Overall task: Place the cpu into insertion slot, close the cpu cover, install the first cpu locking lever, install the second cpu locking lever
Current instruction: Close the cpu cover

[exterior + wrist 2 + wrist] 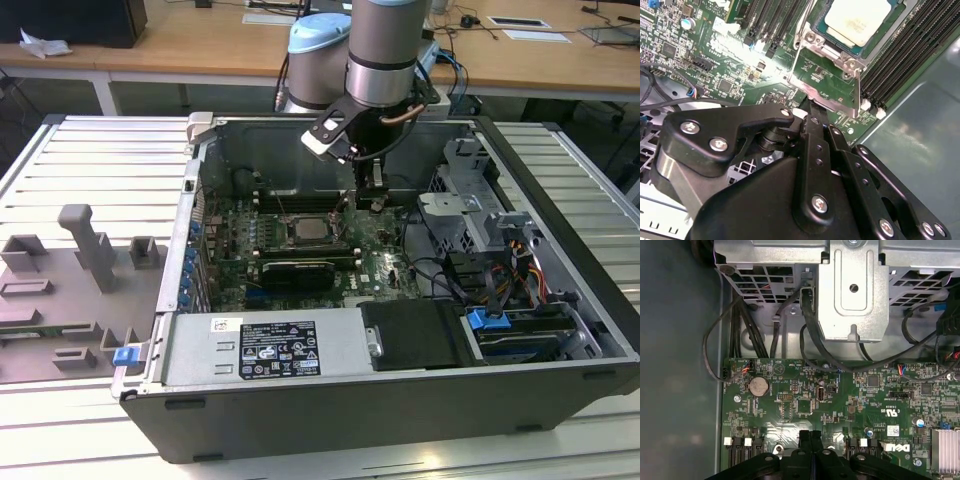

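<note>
Your gripper (372,203), clenched on nothing, points down just beside the cpu cover (836,50) on the exterior view's right, a pressing pose by my judgement, since the cpu (857,20) already lies seated mid-way inside the open case (400,425), cover raised open beside it.

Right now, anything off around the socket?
Nothing stands out. The cpu lies flat and square in its socket, with no loose parts on the board around it. The pincer is shut, tips at the socket's edge.

Silver-grey arm (388,40), pale blue joint cap (318,40); black end effector (808,104) with silver screws (819,203), perhaps a copper cable (400,117).
</note>
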`<state>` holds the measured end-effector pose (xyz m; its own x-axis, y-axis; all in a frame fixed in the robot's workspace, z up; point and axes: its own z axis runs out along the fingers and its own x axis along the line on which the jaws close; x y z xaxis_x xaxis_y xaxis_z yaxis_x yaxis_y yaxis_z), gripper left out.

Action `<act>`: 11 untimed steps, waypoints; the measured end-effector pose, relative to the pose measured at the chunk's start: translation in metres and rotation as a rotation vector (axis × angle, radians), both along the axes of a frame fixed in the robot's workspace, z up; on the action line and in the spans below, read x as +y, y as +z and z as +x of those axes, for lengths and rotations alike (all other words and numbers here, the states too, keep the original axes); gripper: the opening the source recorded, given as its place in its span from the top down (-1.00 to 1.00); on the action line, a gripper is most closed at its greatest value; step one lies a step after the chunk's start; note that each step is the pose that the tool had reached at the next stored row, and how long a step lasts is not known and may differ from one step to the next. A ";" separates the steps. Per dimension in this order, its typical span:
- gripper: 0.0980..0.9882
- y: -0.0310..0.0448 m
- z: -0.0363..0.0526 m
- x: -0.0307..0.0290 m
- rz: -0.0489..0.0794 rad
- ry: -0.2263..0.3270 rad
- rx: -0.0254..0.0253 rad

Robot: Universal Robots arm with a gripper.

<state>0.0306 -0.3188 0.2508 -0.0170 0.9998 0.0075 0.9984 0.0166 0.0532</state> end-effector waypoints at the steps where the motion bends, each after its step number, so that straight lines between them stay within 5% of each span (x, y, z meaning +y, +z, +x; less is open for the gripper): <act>1: 0.98 0.0000 -0.0007 0.0000 0.000 0.000 0.0000; 11: 0.98 0.0000 -0.0034 0.0000 0.000 0.000 0.0000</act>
<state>0.0272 -0.3188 0.2508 -0.0172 0.9998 0.0077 0.9984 0.0167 0.0532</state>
